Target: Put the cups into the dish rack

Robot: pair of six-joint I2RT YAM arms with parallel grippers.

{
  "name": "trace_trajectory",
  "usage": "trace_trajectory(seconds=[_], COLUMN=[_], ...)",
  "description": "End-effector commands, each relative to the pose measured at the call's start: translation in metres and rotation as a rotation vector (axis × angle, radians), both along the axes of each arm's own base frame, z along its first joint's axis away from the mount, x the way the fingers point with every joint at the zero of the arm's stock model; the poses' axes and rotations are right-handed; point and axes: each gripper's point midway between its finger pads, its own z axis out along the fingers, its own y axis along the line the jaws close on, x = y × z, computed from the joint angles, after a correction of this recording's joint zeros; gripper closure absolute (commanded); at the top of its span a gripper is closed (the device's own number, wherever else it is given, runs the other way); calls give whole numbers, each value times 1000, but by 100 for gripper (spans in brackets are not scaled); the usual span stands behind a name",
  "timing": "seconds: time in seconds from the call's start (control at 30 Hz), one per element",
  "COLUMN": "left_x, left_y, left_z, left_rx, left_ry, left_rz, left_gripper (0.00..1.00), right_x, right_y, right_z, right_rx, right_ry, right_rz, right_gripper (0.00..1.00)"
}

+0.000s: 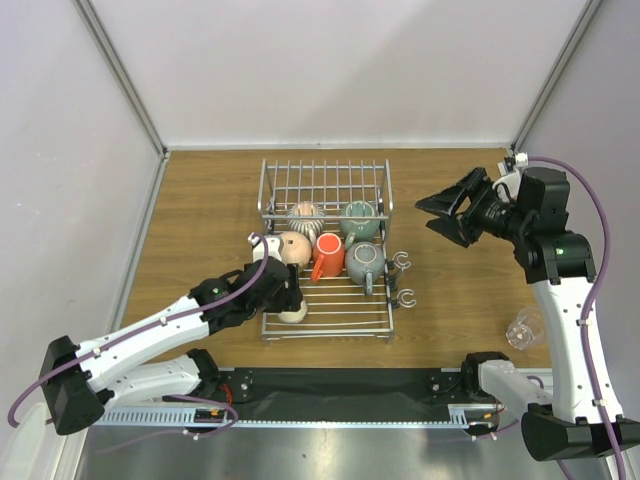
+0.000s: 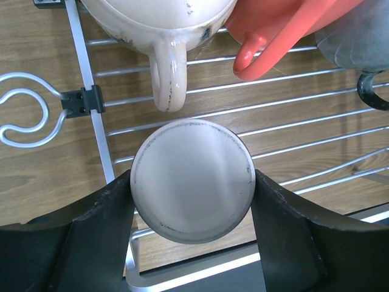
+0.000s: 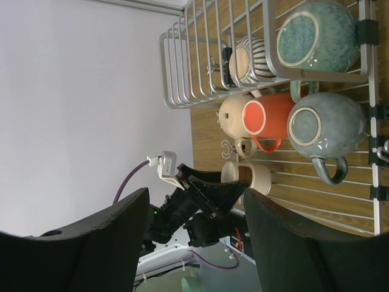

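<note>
The rack (image 1: 340,315) is silver wire and sits mid-bench (image 1: 200,220), with its flat slatted base toward the arms and its raised tined section at the back. Five cups are in it, all mouth-down with round bases up, so their long axes are upright.

- **Ribbed cup** (image 1: 305,215): striped grey and white, at the back section on the left.
- **Teal cup** (image 1: 358,218): glossy and speckled, at the back section on the right.
- **Beige mug** (image 1: 292,247): on the slats just in front, to the left. Its handle points toward the near edge.
- **Red mug** (image 1: 328,255): orange-red with a pale base, in the middle. Its handle angles toward the near-left.
- **Grey mug** (image 1: 365,262): grey-green with a pale foot ring, on the right. Its dark handle points toward the near edge.

A sixth, the white cup (image 2: 192,180), is over the rack's near-left corner, just in front of the beige mug's handle. It is off-white, and its flat round end, edged by a thin dark speckled ring, faces straight up at the left wrist camera. Its axis therefore runs roughly upright. Whether it rests on the slats cannot be told.

The left gripper (image 2: 192,184) has its jaws pressed against both sides of the white cup, grasping it. The right gripper (image 1: 432,212) hangs in the air to the right of the rack. Its jaws are spread and hold nothing.

A clear glass (image 1: 525,328) is on the bench at the far right, beside the right arm and well apart from the rack. Its pose is too faint to read.
</note>
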Motion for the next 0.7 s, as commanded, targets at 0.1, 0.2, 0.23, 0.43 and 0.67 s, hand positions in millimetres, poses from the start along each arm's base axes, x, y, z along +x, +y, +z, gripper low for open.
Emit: trace_trajectory(seconds=[0.1, 0.2, 0.23, 0.43, 0.67], left_x=[-19, -20, -20, -23, -22], left_y=[12, 11, 11, 6, 0], left_z=[-16, -13, -13, -5, 0], left_rx=[36, 29, 27, -8, -7], left_ry=[97, 98, 99, 87, 92], left_rz=[-2, -11, -14, -49, -73], left_gripper=[43, 37, 35, 22, 16], right_x=[-5, -4, -4, -4, -4], right_y=[-1, -1, -1, -2, -2], right_z=[-1, 1, 1, -2, -4], right_rx=[17, 19, 20, 18, 17], right_ry=[-20, -23, -24, -20, -15], right_rz=[25, 28, 26, 27, 28], right_gripper=[31, 31, 31, 31, 31])
